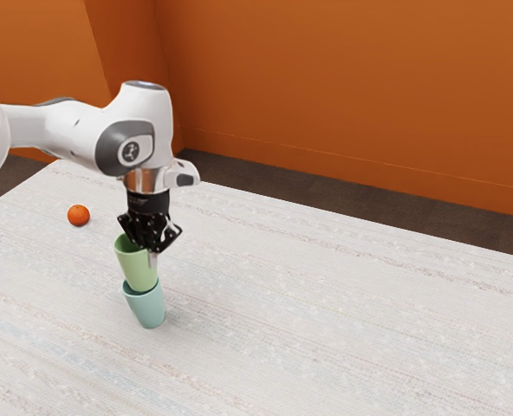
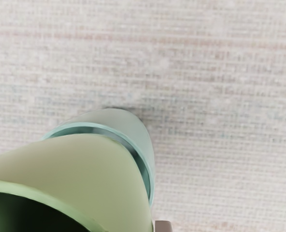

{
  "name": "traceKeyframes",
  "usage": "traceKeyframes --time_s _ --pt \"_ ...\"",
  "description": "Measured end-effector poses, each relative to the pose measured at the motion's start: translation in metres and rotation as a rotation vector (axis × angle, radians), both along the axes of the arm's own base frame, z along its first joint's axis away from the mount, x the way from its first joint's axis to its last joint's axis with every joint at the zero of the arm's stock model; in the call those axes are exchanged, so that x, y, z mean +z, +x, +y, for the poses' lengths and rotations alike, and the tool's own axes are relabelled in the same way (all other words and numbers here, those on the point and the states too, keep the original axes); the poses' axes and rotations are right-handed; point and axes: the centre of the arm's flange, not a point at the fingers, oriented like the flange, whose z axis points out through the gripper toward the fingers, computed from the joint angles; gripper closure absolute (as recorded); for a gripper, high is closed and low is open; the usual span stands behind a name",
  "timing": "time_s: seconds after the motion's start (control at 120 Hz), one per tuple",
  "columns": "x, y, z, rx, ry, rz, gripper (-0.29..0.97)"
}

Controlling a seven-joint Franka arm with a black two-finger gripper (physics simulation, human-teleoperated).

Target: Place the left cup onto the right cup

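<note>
Gripping the green cup point(image 1: 135, 264) at its rim, the end effector point(image 1: 152, 247) stands narrow, its fingers closed on the cup wall on the exterior view's right side. The green cup sits nested in the teal cup point(image 1: 146, 305), and both lean toward the exterior view's left. The teal cup's base is at the tabletop point(image 1: 326, 303). In the wrist view, the green cup point(image 2: 75, 169) lies directly under the hand, with the teal cup's rim point(image 2: 128, 125) ringing it. An orange ball point(image 1: 79, 215) rests on the tabletop, well apart from the cups.
</note>
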Motion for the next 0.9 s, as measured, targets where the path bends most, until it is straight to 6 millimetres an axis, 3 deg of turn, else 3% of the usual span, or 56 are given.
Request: traceKeyframes --time_s 0.075,0.267,0.433,0.483,0.583,0.658,0.9 --pt "-0.003 -0.001 0.001 0.007 0.001 0.004 0.78" --pt "-0.009 -0.003 0.003 0.027 -0.002 0.015 0.37" --pt "-0.004 -0.002 0.001 0.035 -0.001 0.004 0.17" --pt "0.010 0.003 0.001 0.038 -0.002 -0.022 0.13" --pt "0.065 0.021 0.005 0.051 -0.002 -0.095 0.08" --pt "0.096 0.026 0.014 0.068 0.004 -0.118 0.06" --pt "0.152 0.026 0.061 0.096 0.008 -0.151 0.02"
